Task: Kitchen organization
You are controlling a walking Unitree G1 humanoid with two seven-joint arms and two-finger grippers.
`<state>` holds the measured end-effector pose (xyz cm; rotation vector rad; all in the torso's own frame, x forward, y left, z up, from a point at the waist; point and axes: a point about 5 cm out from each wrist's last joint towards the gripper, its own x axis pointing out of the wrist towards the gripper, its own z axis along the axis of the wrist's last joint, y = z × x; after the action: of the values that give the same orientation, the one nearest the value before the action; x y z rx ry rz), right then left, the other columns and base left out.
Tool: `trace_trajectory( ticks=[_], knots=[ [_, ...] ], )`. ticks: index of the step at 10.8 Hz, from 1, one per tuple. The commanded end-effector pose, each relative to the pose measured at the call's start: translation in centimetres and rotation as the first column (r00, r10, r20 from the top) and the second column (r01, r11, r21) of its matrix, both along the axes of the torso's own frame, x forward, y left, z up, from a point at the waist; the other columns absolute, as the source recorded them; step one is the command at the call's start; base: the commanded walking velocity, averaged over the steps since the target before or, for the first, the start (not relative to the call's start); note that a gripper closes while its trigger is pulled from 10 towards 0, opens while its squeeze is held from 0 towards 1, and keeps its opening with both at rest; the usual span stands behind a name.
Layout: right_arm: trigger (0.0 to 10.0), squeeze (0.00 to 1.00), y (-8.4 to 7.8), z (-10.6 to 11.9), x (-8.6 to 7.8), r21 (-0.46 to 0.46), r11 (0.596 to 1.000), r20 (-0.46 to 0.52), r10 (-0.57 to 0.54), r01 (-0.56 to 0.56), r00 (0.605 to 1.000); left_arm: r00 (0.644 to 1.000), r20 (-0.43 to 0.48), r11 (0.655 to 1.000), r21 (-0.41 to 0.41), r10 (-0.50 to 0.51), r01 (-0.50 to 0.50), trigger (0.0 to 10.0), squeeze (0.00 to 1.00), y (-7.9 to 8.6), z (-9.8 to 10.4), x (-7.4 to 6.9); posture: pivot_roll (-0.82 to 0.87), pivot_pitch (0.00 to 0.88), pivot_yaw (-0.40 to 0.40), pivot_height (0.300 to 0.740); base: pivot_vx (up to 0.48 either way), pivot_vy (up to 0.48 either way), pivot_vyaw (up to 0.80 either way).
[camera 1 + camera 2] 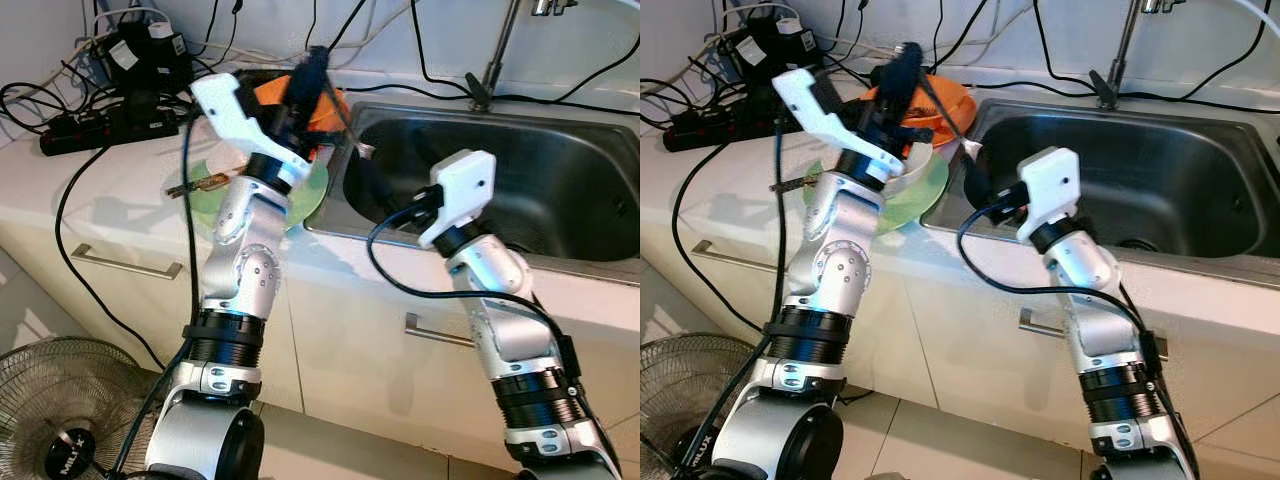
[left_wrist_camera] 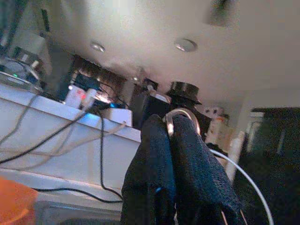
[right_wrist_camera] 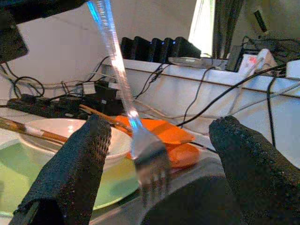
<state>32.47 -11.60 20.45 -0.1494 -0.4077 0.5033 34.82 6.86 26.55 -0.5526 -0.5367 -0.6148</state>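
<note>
My left gripper point(image 1: 305, 75) is raised over the counter and shut on the handle of a metal fork point(image 1: 348, 125). In the left wrist view its fingers point(image 2: 154, 178) are closed on the handle's end. The fork hangs slanted, with its tines at the left edge of the steel sink point(image 1: 560, 180). My right gripper point(image 3: 159, 126) is open just to the right of the tines, which sit between its two fingers point(image 3: 75, 173) without touching them. A white bowl point(image 3: 70, 131) with wooden chopsticks point(image 1: 200, 185) rests on a green plate point(image 1: 310, 190) beside the sink.
Orange dishes point(image 1: 325, 110) are stacked behind the green plate. Power strips point(image 1: 100, 130) and many black cables clutter the counter's back left. A faucet point(image 1: 495, 60) stands behind the sink. A floor fan point(image 1: 60, 410) is at lower left, below the drawer handle point(image 1: 125, 262).
</note>
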Motion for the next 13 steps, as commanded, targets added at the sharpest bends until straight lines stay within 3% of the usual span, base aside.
trace_trajectory(
  ticks=[1,4,10,11,12,13],
  knots=[
    [10.0,0.0,0.5,0.4,-0.3,-0.002,1.0,0.013,0.023,-0.022,1.0,0.999,0.017,1.0,0.007,-0.031,0.031,10.0,0.0,-0.5,0.4,-0.2,0.03,0.0,0.081,0.74,0.0,0.0,0.0],
    [10.0,0.0,1.3,1.3,-0.5,0.005,0.999,0.046,0.049,-0.049,0.998,0.996,-0.007,0.994,0.057,-0.094,0.094,10.0,0.0,-1.5,-0.6,-0.5,0.02,0.0,0.093,0.74,0.0,0.0,0.0],
    [10.0,0.0,1.3,1.1,-0.5,0.011,0.999,0.036,0.035,-0.035,0.999,0.984,-0.024,0.978,0.11,-0.174,0.175,10.0,0.0,-3.2,-1.4,-1.2,0.02,0.0,0.097,0.74,0.0,0.0,0.0],
    [6.8,0.0,1.3,0.9,-0.5,0.012,0.999,0.029,0.036,-0.036,0.999,0.981,-0.028,0.974,0.114,-0.193,0.194,10.0,0.0,-3.6,-1.6,-1.6,0.03,0.0,0.095,0.74,0.0,0.0,0.0],
    [2.4,0.0,1.4,0.6,-0.5,0.011,0.999,0.018,0.042,-0.042,0.999,0.978,-0.025,0.971,0.112,-0.208,0.209,10.0,0.0,-4.0,-1.6,-2.0,0.03,0.0,0.091,0.74,0.0,0.0,0.0],
    [2.2,0.0,1.4,0.5,-0.5,0.01,0.999,0.014,0.046,-0.046,0.999,0.977,-0.02,0.971,0.109,-0.211,0.212,10.0,0.0,-4.1,-1.4,-2.0,0.03,0.0,0.089,0.74,0.0,0.0,0.0]
  ],
)
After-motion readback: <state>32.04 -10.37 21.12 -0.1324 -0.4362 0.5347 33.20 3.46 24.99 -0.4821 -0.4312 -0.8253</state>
